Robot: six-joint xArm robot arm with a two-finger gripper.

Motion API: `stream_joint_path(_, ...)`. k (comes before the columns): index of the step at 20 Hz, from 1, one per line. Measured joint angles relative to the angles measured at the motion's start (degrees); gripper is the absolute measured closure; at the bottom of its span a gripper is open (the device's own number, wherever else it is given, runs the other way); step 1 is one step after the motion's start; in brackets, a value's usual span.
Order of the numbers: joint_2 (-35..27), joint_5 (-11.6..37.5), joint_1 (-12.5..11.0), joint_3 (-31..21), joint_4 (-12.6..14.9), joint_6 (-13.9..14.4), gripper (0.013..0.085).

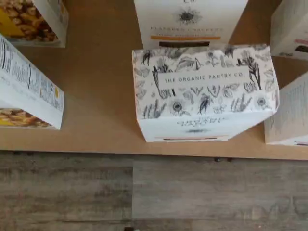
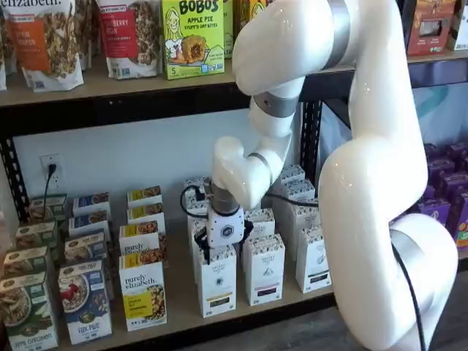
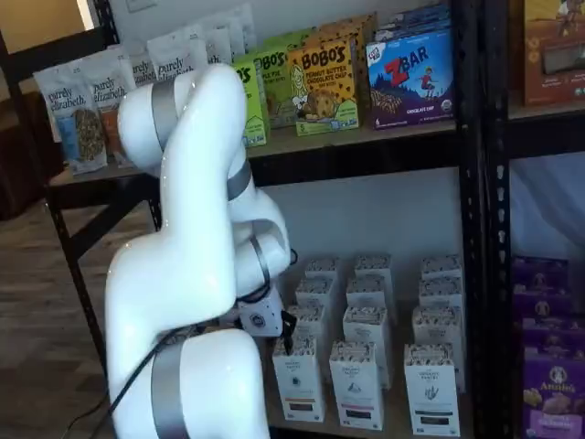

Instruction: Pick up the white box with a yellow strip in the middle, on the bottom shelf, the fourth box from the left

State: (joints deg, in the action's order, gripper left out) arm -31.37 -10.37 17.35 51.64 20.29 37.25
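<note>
The white box (image 1: 204,91) has black plant drawings on its top, which reads "The Organic Pantry Co." It stands at the front edge of the bottom shelf and looks slightly tilted in the wrist view. Its whole front face shows in the shelf views, with a yellow-orange strip. Behind it stands a similar box (image 1: 188,19) with a yellow-orange strip. In both shelf views my gripper (image 2: 219,254) (image 3: 285,340) sits right at the top of this front box (image 2: 217,284) (image 3: 299,382). The black fingers are at the box's top edge, but no gap or grip is plain.
More white boxes (image 2: 265,269) (image 2: 313,259) stand just to the right. Purely Elizabeth boxes (image 2: 142,292) stand to the left, one standing close by (image 1: 29,86). The brown shelf board (image 1: 96,125) ends at a front edge above the wood floor (image 1: 144,192). The upper shelf (image 2: 110,91) hangs overhead.
</note>
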Motion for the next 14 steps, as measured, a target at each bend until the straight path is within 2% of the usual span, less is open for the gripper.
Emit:
stream_joint_path(3, -1.64, -0.39, -0.23, 2.1, -1.24, -1.45, 0.013)
stream_joint_path(6, -2.87, -0.97, -0.65, 3.84, -0.01, -0.68, 0.013)
stream_joint_path(11, -5.32, -1.53, -0.97, 6.72, -0.46, -1.46, 0.013)
stream_joint_path(14, -6.91, -1.68, -1.23, 8.54, 0.66, -0.63, 0.013)
